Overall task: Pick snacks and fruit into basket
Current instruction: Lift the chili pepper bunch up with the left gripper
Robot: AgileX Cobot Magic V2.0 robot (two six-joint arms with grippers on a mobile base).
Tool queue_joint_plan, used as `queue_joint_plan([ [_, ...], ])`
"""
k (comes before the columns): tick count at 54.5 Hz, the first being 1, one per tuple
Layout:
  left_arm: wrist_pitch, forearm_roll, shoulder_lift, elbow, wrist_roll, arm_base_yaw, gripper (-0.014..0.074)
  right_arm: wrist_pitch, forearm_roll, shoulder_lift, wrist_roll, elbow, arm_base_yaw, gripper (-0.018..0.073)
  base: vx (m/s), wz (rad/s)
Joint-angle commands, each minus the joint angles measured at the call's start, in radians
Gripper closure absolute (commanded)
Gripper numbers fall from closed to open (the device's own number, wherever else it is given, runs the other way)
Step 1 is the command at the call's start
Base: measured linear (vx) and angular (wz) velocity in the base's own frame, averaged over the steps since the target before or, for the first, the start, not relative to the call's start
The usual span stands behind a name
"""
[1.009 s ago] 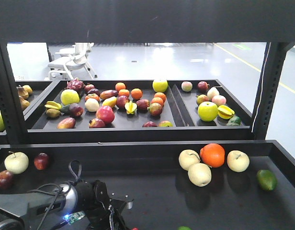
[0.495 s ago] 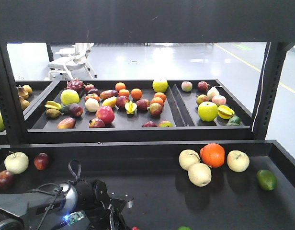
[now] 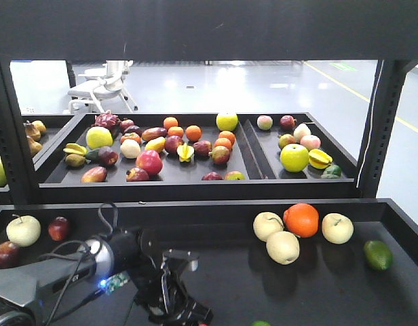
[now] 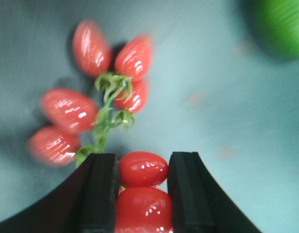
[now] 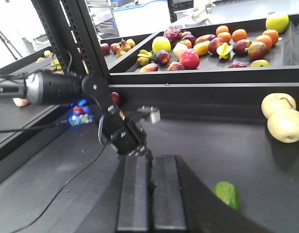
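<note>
**Left gripper clamped on the red bunch, but the hold is thin**

My left gripper point(image 4: 142, 162) is clamped on the bunch of red fruits point(image 4: 125, 99). Its pads press the two nearest fruits from either side, and the rest fan out beyond on the green stem point(image 4: 102, 127). The wrist view is blurred, so I cannot tell whether the bunch is clear of the tray point(image 3: 317, 292). It sits at the near middle of the near tray, under the left arm. My right gripper point(image 5: 149, 162) is closed on nothing, poised on the near side of it.

As I judge the risk, the hold is on glossy skins and not on the stem. A fruit may squirt out or tear off, and the free ones could swing in a carry. A green oval fruit point(image 5: 226, 193) lies just right of the bunch and could be nudged. I see no basket or snacks, so the drop point is unknown.

Count:
- seven red fruits
- two green ones, with a second green fruit point(image 3: 378, 255) at the tray's right end
- three pale apples point(image 3: 282, 247) grouped on the right
- one orange point(image 3: 301, 219)
</note>
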Motion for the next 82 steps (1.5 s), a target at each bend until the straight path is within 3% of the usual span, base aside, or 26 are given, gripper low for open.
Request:
queue_joint_plan([
  [1, 0.019, -0.025, -0.068, -0.068, -0.006, -0.004, 0.0603, -0.082, -0.006, 0.009, -0.005, -0.038, -0.003, 0.0567, 0.00, 0.00],
  [21, 0.037, -0.020, -0.129, -0.083, -0.001, -0.001, 0.0603, -0.079, -0.010, 0.009, -0.005, -0.038, -0.003, 0.0567, 0.00, 0.00],
  [32, 0.054, 0.028, -0.187, -0.083, 0.003, 0.005, 0.0603, -0.047, -0.010, 0.009, -0.005, -0.038, -0.003, 0.0567, 0.00, 0.00],
  [56, 0.055, 0.027, -0.333, -0.083, 0.003, 0.014, 0.0603, -0.059, -0.010, 0.009, -0.005, -0.038, -0.003, 0.0567, 0.00, 0.00],
  [82, 0.067, 0.027, -0.335, -0.079, -0.005, 0.014, 0.0603, -0.059, -0.010, 0.009, -0.005, -0.038, -0.003, 0.0567, 0.00, 0.00],
])
